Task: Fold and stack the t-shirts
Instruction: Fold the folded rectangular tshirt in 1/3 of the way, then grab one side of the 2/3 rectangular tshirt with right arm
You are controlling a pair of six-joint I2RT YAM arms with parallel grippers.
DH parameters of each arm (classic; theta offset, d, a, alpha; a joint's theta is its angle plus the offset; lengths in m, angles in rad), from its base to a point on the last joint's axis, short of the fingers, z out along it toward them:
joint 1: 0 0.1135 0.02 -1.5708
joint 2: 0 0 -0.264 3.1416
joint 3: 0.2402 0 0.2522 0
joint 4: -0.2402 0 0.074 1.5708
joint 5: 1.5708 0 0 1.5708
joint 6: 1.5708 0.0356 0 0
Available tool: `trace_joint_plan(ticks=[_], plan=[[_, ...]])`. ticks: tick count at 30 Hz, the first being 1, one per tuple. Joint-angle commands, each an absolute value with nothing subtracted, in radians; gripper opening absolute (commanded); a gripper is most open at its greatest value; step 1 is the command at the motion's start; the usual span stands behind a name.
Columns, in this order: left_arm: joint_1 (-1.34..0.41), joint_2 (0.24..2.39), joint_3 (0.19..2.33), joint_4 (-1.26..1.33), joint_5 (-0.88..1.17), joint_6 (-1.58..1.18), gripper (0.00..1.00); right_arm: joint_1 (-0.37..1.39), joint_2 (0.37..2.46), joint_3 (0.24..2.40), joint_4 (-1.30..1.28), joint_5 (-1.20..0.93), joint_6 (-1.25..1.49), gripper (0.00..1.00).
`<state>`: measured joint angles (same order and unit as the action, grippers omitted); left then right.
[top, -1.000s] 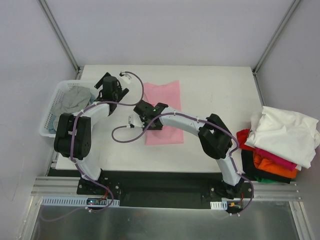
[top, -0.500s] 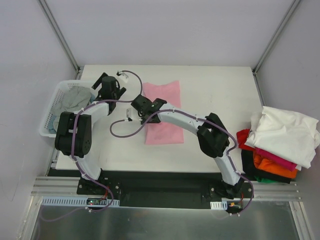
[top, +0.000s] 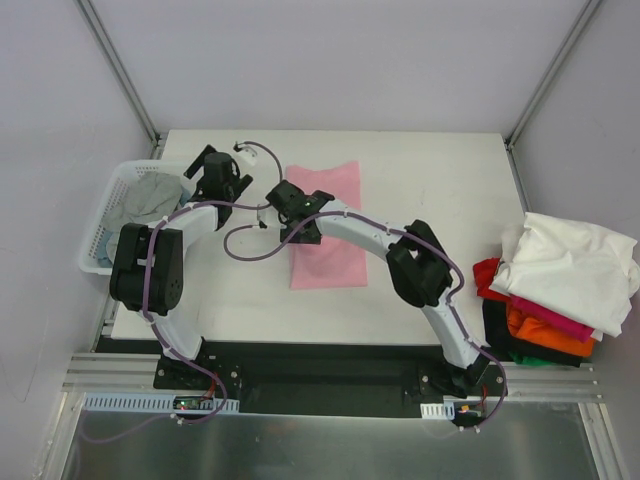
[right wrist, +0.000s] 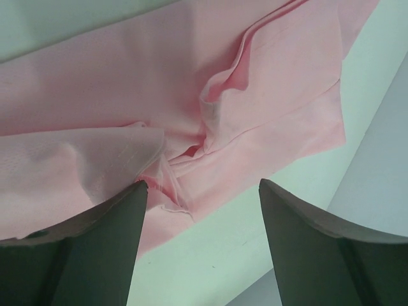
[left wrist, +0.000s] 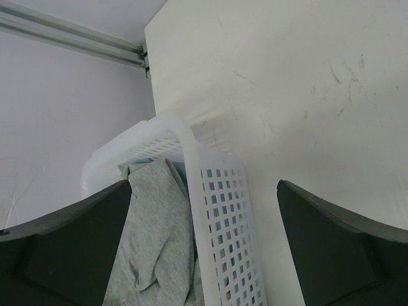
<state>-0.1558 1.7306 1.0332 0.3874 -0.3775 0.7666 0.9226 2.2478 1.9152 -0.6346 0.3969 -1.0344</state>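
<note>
At the near right, by the edge of the surface (top: 440,180), there is a loose pile of t-shirts: a white t-shirt (top: 570,265) lies on top, and under it show parts of a red one (top: 487,275), a magenta one (top: 555,320), an orange one (top: 540,335) and a black one (top: 500,325). Further in, near the middle of the surface, the light pink t-shirt (top: 325,255) lies folded into a long upright rectangle, and the right arm reaches across it from the right. The right gripper (top: 285,195) is over the far left part of this shirt. In the right wrist view its two fingers (right wrist: 95,248) stand well apart and nothing is between them; the right gripper (right wrist: 203,188) holds nothing, and the pink cloth (right wrist: 95,83) below it is rumpled, with some raised folds and one loose edge near the bare surface (right wrist: 255,217). Just to the left of it, the left gripper (top: 215,170) is above the far right corner of the white lattice basket (top: 95,262), which stands at the left edge of the surface. In the left wrist view the left gripper (left wrist: 204,191) is fully open and empty, with the basket wall (left wrist: 223,210) seen between its fingers. Inside the basket lies the crumpled grey t-shirt (top: 150,195), which is also visible in the left wrist view (left wrist: 159,223)
</note>
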Motion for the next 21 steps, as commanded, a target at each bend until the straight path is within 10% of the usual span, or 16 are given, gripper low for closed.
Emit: trace_joint_plan(ticks=[1, 21], plan=[[-0.153, 1.723, 1.037, 0.429, -0.382, 0.758, 0.99, 0.940, 2.122, 1.866, -0.620, 0.411, -0.985, 0.75], [-0.153, 1.701, 1.015, 0.403, -0.373, 0.738, 0.99, 1.040, 1.887, 1.519, -0.612, 0.334, -0.847, 0.75]])
